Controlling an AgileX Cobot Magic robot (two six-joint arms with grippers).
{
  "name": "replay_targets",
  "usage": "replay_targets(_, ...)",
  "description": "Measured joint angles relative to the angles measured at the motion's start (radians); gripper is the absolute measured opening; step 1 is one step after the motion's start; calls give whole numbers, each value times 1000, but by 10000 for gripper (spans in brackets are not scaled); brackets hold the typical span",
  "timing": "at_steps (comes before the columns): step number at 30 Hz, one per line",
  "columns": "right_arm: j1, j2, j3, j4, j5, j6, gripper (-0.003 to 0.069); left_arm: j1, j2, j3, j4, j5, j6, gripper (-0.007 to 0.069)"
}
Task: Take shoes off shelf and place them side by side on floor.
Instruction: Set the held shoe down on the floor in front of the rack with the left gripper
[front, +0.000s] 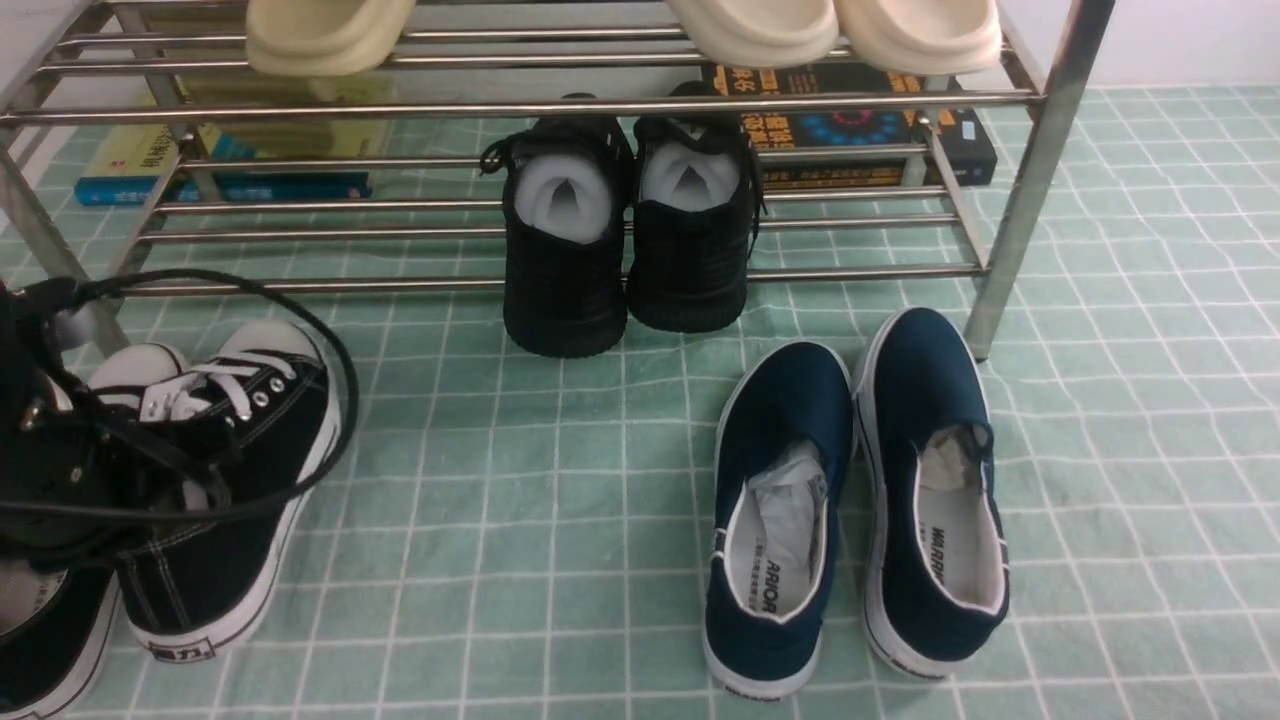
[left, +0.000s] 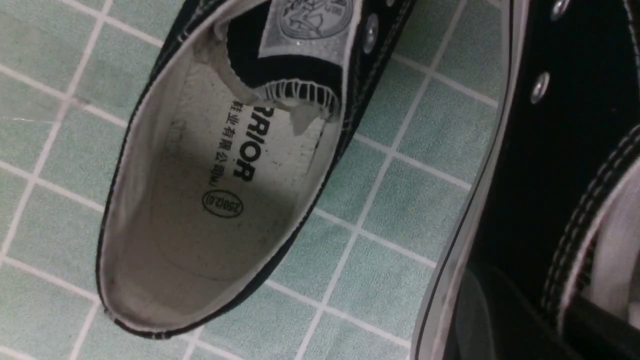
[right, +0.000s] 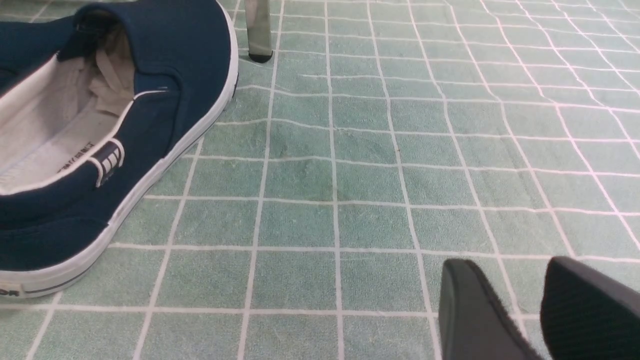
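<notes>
- The left gripper (front: 60, 470) shows only as a dark mass over the sneakers (front: 250, 440); its fingers are clenched
- The sneakers are side by side, the left one on the floor (front: 560, 520) and the right one held just above it by the left gripper, in front of the shelf (front: 800, 98) by its left front leg, toes toward it; the arm hides most of the left one and the frame cuts off its heel
- Only the tips of the right gripper (right: 517, 300) show, low over bare floor, fingers (right: 465, 310) released with nothing between them
- Navy slip-ons (front: 790, 410) lie by the shelf's right front leg, well apart from the sneakers, with crumpled paper inside
- All-black shoes (front: 565, 270) sit on the lower tier, heels over its front edge, with pale stuffing inside
- Cream slippers (front: 750, 30) rest on the top tier, cut off by the frame; books (front: 860, 130) lie behind the bars
</notes>
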Motion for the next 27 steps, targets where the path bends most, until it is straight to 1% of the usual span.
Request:
replay_targets(5,0,0,0,0,0,0,238,0,1,17,22,-16,-20,15)
replay_targets(7,0,0,0,0,0,0,238,0,1,17,49,-19,-31,16)
replay_targets(12,0,0,0,0,0,0,238,0,1,21,89,-12,-77,17)
replay_targets(16,0,0,0,0,0,0,238,0,1,38,90,-20,-113,19)
replay_targets(21,0,0,0,0,0,0,238,0,1,43,91,-13,-124,31)
replay_targets(25,0,0,0,0,0,0,238,0,1,43,91,-14,-125,83)
replay_targets(27,0,0,0,0,0,0,238,0,0,42,92,-14,-124,145)
